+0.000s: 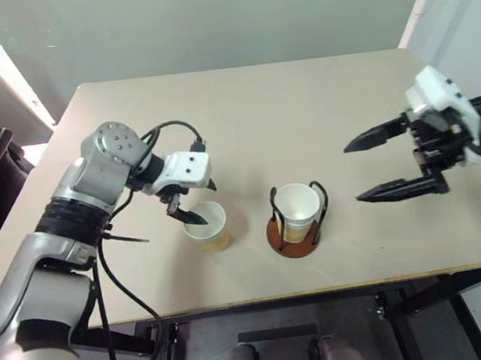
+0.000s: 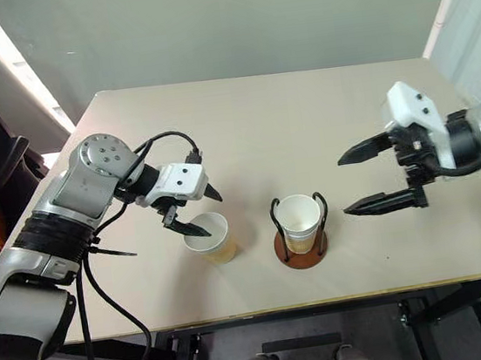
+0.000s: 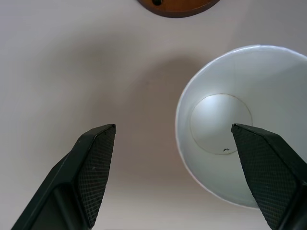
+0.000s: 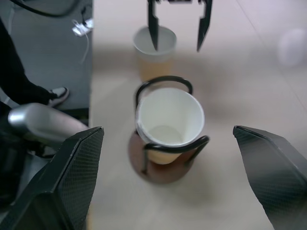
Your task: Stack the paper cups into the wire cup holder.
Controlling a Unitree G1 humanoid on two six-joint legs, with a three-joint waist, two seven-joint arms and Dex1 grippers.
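Left gripper (image 1: pixel 194 205): spread over my loose cup (image 1: pixel 207 225) on the table (image 1: pixel 301 102).
Right gripper (image 1: pixel 385 162): spread, empty.
Done: I see a cup (image 1: pixel 298 211) seated in the holder (image 1: pixel 297 231).
Left: loose cup.

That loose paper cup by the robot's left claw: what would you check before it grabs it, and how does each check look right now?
1. Left gripper open wide enough: ok, fingers spread.
2. Fingers straddle the loose cup: not ok yet; one finger sits over the cup's mouth, the other over bare table.
3. Cup upright and empty: ok.
4. Wire holder ready to receive: ok, upright, with a cup already seated in it; how many are nested there, cannot tell.
5. Right gripper out of the way: ok, open and held off to the side of the holder.
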